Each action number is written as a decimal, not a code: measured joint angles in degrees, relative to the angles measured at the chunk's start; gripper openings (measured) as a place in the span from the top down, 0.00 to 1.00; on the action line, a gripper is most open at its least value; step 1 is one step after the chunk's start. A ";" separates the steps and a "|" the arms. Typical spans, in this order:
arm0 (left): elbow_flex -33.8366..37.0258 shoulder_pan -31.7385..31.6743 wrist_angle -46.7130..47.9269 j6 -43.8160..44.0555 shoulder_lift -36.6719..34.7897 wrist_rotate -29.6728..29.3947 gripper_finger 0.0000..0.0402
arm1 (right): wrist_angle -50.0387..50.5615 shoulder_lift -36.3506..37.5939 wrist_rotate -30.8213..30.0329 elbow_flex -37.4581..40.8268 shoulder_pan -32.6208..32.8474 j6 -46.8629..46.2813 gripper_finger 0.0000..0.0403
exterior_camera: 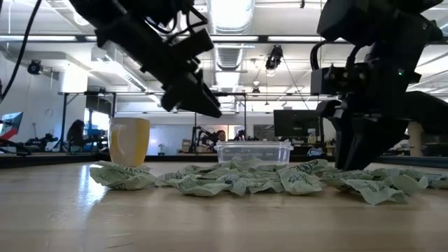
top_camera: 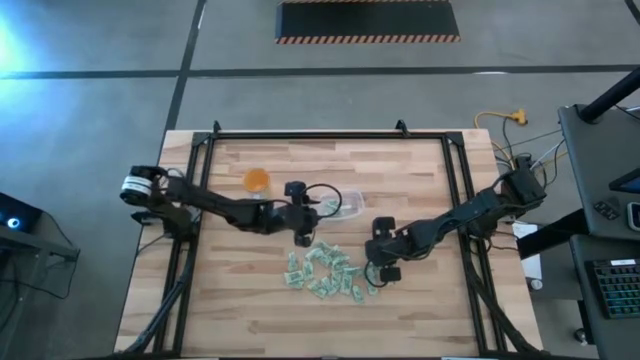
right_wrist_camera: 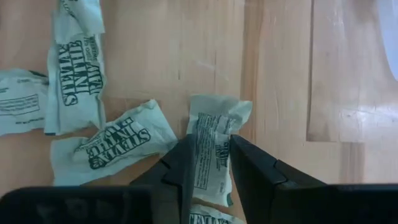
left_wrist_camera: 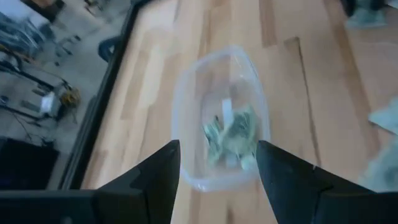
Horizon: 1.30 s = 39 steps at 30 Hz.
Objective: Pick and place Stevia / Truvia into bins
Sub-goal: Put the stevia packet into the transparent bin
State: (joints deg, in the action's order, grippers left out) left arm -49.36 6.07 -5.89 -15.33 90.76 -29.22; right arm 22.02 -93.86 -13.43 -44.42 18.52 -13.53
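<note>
Wood table (top_camera: pixel 240 300): right hand (right_wrist_camera: pixel 208 163) apparently pinching packet (right_wrist_camera: pixel 210 155).

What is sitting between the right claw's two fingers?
A Stevia packet lies between the right claw's fingers, shown in the right wrist view.

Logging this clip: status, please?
Left hand open above tub, packets inside. Right hand closing on packet. Nothing blocking.
</note>
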 joint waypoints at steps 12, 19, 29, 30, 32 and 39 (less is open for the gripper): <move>0.17 11.42 20.31 14.98 -6.43 0.23 0.51 | -0.35 3.97 -11.53 -0.25 0.00 4.80 0.97; 0.17 16.21 19.87 13.17 -6.49 0.92 0.51 | -11.08 4.35 -29.36 -1.03 -1.83 19.48 0.97; 0.51 16.50 19.89 13.42 -6.42 1.19 0.51 | -22.34 4.23 -20.52 -1.05 -12.38 30.04 0.97; 0.59 16.50 19.91 13.39 -6.40 1.19 0.51 | -22.32 4.23 -19.16 -1.05 -13.58 30.04 0.97; 0.67 16.47 19.88 13.26 -6.40 1.19 0.51 | -22.58 4.23 -15.84 -1.05 -15.86 29.80 0.94; 1.58 16.43 18.43 12.99 -6.36 1.72 0.51 | -22.34 4.24 -10.69 -1.20 -20.55 26.74 0.78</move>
State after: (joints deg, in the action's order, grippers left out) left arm -47.78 22.50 12.54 -2.34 84.40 -27.49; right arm -0.32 -89.62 -24.12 -45.63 -2.02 13.21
